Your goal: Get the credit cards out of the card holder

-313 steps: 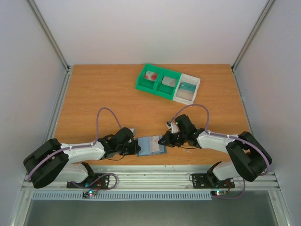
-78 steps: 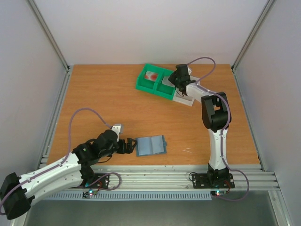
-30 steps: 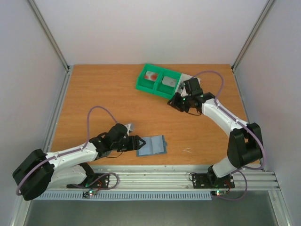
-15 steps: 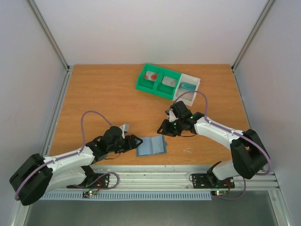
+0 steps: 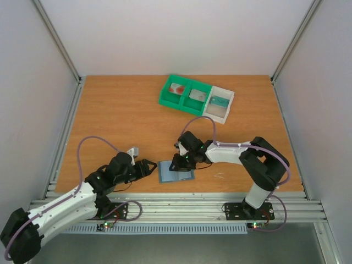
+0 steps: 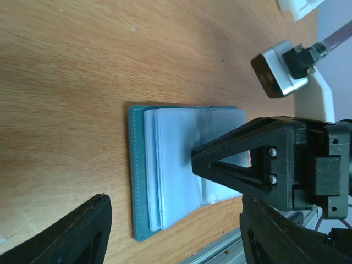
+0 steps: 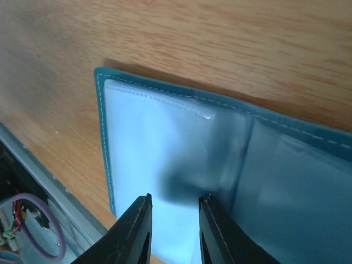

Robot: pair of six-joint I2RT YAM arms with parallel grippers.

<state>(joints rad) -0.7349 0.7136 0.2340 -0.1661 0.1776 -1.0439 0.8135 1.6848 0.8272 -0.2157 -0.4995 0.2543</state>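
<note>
Right gripper has swung back from the tray and now noses down over the open card holder near the front edge of the table, jaws narrowly apart with nothing between them! Left gripper has eased off the holder's left edge, jaws wide and empty. All three credit cards lie in the far tray, one per compartment, their markings too small to read.

left gripper gapes wide; right gripper narrowly parted.
</note>
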